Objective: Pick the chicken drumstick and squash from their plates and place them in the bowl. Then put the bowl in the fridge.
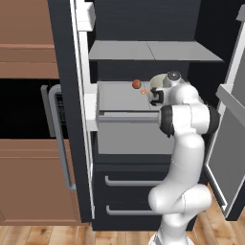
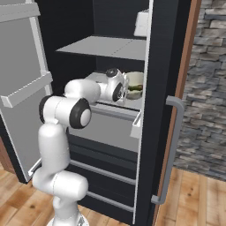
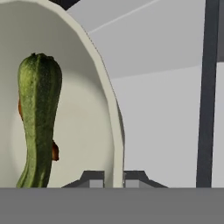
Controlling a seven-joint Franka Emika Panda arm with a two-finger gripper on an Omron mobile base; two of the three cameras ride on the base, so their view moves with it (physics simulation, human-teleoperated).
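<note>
My gripper (image 3: 113,177) is shut on the rim of the pale grey-beige bowl (image 3: 83,109), one fingertip on each side of the wall. Inside the bowl lies the long green squash (image 3: 37,118), and a bit of the reddish-brown chicken drumstick (image 3: 55,151) peeks out behind it. The arm reaches into the open black fridge (image 1: 143,28). It holds the bowl (image 2: 134,80) over the middle grey shelf (image 1: 119,98), toward the shelf's right side. Whether the bowl rests on the shelf I cannot tell. The plates are out of view.
A small orange-red ball (image 1: 136,84) sits on the same shelf, left of the bowl. Another shelf (image 2: 106,46) runs above. Both fridge doors (image 1: 79,119) (image 1: 229,143) stand open beside the arm. Lower drawers (image 1: 129,196) are closed. A black oven (image 1: 24,110) is at the left.
</note>
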